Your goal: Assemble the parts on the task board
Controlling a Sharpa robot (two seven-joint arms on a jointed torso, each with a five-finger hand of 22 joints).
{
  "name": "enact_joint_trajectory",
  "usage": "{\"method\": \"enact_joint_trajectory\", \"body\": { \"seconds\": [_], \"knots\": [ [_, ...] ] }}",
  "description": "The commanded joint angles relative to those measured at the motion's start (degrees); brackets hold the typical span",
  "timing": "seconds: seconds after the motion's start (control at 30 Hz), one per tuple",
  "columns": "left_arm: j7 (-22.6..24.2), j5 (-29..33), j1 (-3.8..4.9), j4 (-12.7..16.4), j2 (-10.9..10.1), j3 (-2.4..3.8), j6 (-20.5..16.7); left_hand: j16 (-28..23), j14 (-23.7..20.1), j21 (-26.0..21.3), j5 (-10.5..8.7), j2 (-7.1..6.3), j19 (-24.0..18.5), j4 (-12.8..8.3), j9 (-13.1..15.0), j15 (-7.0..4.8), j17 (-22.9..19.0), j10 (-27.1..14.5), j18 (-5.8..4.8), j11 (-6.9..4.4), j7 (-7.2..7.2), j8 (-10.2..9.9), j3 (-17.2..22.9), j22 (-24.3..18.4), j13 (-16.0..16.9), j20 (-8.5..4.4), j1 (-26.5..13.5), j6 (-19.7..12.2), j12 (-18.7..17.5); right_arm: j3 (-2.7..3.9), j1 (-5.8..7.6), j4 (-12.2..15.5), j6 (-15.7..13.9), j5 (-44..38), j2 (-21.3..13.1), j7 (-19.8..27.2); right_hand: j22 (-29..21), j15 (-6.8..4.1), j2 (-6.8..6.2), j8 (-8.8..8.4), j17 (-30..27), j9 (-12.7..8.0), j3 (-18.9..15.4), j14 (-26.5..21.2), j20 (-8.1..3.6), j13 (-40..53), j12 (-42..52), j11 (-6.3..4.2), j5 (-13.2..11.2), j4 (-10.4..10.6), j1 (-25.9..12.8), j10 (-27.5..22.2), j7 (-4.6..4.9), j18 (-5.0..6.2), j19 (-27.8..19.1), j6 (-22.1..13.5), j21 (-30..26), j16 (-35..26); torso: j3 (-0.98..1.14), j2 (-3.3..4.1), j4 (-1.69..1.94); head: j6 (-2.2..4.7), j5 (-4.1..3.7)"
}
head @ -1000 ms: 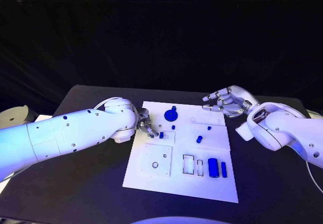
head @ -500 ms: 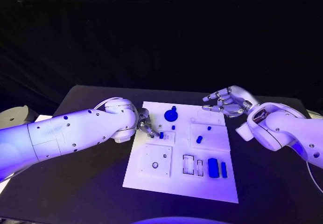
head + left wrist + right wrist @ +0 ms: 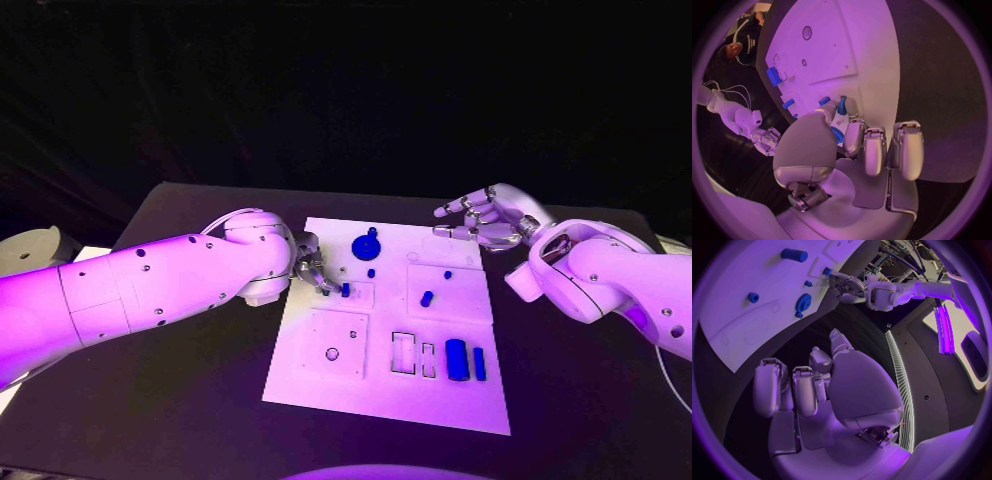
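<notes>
The left robot hand (image 3: pixel 315 272) sits at the left edge of the white board (image 3: pixel 392 400), and from the head its arm hides most of it. The left wrist view shows more: its fingers (image 3: pixel 856 137) curl down close together around a small blue peg (image 3: pixel 842 106) standing on the board, but I cannot tell if it holds it. The board, with raised plates, holes and slots, lies in the middle of the black surface (image 3: pixel 173 400). From above I count one round blue gear (image 3: pixel 366 245), four small blue pegs and two long blue bars (image 3: pixel 457 359) standing side by side near the front. The right robot hand (image 3: pixel 488 220) hangs beside the board's far right corner, fingers (image 3: pixel 772 386) apart, holding nothing.
</notes>
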Motion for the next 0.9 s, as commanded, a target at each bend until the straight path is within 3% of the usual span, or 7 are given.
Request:
{"method": "enact_joint_trajectory", "body": {
  "seconds": [0.03,0.37,0.57,0.9],
  "knots": [
    [-3.19,0.39,-0.72,-0.08,0.04,-0.55,3.08,0.18,5.94,0.29,0.3,0.18,5.4,-0.08,-0.04,-0.41,15.1,0.44,-1.01,-0.03,0.02,-0.12,-0.42,14.21,0.15,-0.35,0.1,0.33,0.45,0.0,-0.03,0.03,0.56,-0.5,0.04,0.21,-0.05,-0.45,-0.01,-0.05,9.41,0.03,-0.34,4.58,-0.13,-0.1,-0.05,-0.07,0.26,-0.14,-0.64,-0.35,-0.14,0.85,-0.25,0.38,-0.39,-0.14,-0.02,0.01,0.01,-0.12,0.04],
    [-3.17,0.64,-0.72,0.09,-0.03,-0.55,3.15,0.18,5.94,0.36,0.11,-0.21,5.44,-0.25,-0.48,-0.49,15.1,0.68,-1.03,-0.14,-0.11,0.46,-4.04,14.29,0.46,-0.46,1.98,0.48,0.7,-0.01,-0.04,0.04,0.6,-0.52,0.12,0.19,-0.01,-0.45,-0.01,-0.06,9.45,0.03,-0.4,4.59,-0.13,-0.04,0.05,-0.07,0.27,-0.12,-0.67,-0.31,-0.14,0.84,-0.24,0.38,-0.37,-0.12,0.0,-0.01,0.04,-0.09,0.09],
    [-3.13,0.91,-0.73,0.17,-0.36,-0.53,1.66,0.18,5.94,0.64,0.17,1.67,5.58,0.11,-1.07,-0.55,15.1,0.81,-1.12,-0.15,-0.18,0.83,-11.14,14.55,0.69,-0.49,-1.69,0.38,0.84,-0.02,-0.04,0.01,0.61,-0.53,0.15,0.2,-0.01,-0.45,-0.01,-0.06,9.45,0.03,-0.4,4.59,-0.13,-0.04,0.05,-0.07,0.27,-0.12,-0.67,-0.31,-0.14,0.84,-0.24,0.38,-0.37,-0.12,0.02,-0.01,-0.01,0.01,0.13],
    [-2.97,1.75,-0.72,0.79,-1.05,-0.24,-1.3,0.18,5.94,0.71,0.2,2.32,5.61,0.13,-1.28,-0.57,15.1,0.82,-1.14,-0.21,-0.19,1.06,-13.37,14.62,0.66,-0.53,-2.34,0.34,0.79,-0.05,-0.07,-0.11,0.66,-0.53,0.2,0.2,-0.01,-0.45,-0.01,-0.06,9.45,0.03,-0.4,4.59,-0.13,-0.04,0.05,-0.07,0.27,-0.12,-0.67,-0.31,-0.14,0.84,-0.24,0.38,-0.37,-0.12,0.01,0.01,-0.03,0.04,-0.07]
  ]
}}
